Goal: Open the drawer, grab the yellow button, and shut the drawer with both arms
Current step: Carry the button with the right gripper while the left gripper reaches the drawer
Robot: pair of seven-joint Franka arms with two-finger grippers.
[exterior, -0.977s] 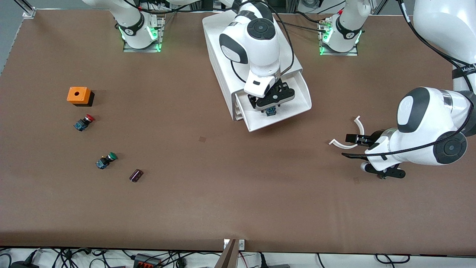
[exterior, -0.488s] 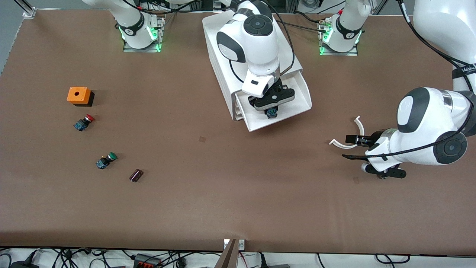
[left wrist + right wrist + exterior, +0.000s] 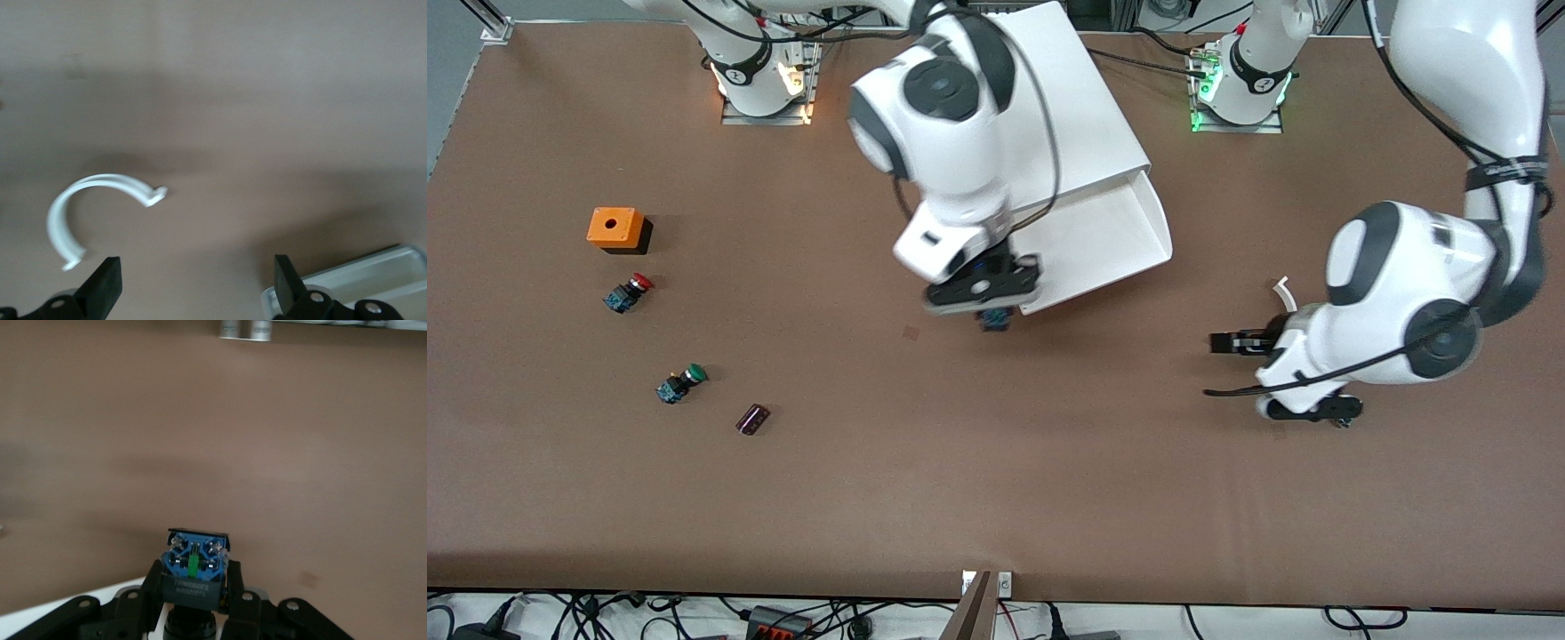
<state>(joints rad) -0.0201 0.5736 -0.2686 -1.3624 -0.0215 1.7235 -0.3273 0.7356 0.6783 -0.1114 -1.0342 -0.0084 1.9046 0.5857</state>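
Note:
The white cabinet [image 3: 1067, 98] stands between the arm bases with its top drawer [image 3: 1112, 240] pulled open. My right gripper [image 3: 993, 313] is shut on the button [image 3: 994, 322] and holds it over the table just outside the drawer's front edge. In the right wrist view the button's dark body with blue terminals [image 3: 195, 570] sits between the gripper's [image 3: 195, 587] fingers; its cap is hidden. My left gripper [image 3: 1211, 366] is open and empty, well above the table toward the left arm's end. In the left wrist view the left gripper [image 3: 197, 287] is over the table.
A white curved strip [image 3: 1282, 289] lies by the left gripper and shows in the left wrist view [image 3: 107, 181]. Toward the right arm's end are an orange box [image 3: 615, 228], a red-capped button [image 3: 629, 292], a green-capped button [image 3: 681, 383] and a small dark block [image 3: 752, 419].
My right gripper has lifted the button out of the drawer and carried it past the drawer's front edge, toward the right arm's end. My left arm has shifted slightly toward the drawer.

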